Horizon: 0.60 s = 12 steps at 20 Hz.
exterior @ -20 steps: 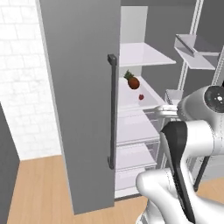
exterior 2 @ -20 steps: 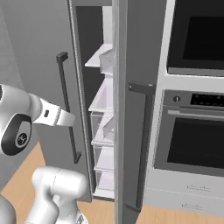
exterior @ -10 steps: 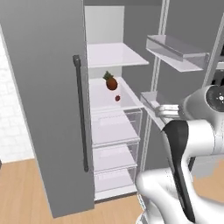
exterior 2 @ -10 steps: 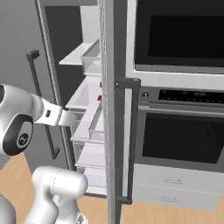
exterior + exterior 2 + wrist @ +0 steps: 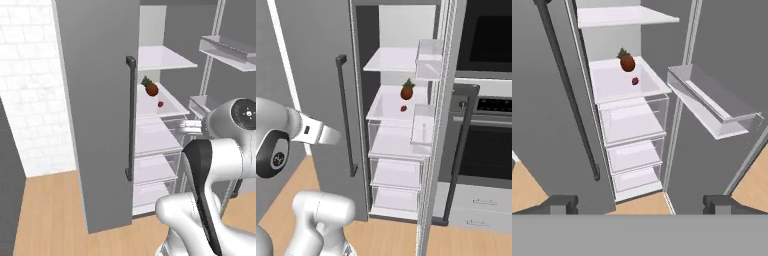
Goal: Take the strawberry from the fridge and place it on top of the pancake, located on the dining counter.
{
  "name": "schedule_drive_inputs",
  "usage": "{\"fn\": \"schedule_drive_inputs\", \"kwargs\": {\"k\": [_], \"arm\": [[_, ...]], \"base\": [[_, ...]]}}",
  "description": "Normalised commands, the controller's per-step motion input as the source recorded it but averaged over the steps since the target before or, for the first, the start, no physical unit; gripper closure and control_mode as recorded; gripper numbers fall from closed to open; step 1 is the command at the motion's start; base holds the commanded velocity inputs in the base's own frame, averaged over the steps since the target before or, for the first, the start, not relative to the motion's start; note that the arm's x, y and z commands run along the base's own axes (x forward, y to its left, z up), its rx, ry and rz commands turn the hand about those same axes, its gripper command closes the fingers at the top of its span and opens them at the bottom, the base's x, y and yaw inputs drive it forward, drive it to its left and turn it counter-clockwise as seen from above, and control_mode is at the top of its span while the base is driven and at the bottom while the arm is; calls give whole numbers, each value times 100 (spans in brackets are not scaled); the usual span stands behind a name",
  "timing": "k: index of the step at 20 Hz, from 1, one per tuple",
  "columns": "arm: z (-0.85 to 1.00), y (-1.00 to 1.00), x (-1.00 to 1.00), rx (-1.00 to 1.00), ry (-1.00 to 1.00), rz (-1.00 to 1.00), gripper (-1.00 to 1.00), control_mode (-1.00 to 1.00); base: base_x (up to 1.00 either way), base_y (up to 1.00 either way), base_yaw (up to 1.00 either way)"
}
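View swung; fridge (image 5: 401, 150) likely wide-open

A: What stands around the wall oven (image 5: 491, 145)?
B: A white brick wall (image 5: 35, 100) lies far to its left, and light wooden floor (image 5: 50, 215) runs below it.
A: And under the oven?
B: Pale drawers (image 5: 481, 206) with small handles, just above the floor.

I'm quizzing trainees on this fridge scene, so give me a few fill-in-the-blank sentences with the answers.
1. The strawberry lies on a white ____ in the fridge.
2. The larger fruit beside it has a ____ leafy top.
3. The gripper fingers stand wide ____.

Missing words: shelf; green; apart
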Motion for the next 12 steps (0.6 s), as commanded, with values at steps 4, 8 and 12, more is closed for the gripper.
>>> {"fn": "schedule_drive_inputs", "kwargs": {"k": [4, 8, 12], "arm": [[0, 0, 0, 0, 0, 0, -100, 100], [0, 0, 0, 0, 0, 0, -100, 100], [0, 0, 0, 0, 0, 0, -100, 100]], "base": [[45, -70, 0], [63, -33, -9], [91, 67, -14]]}}
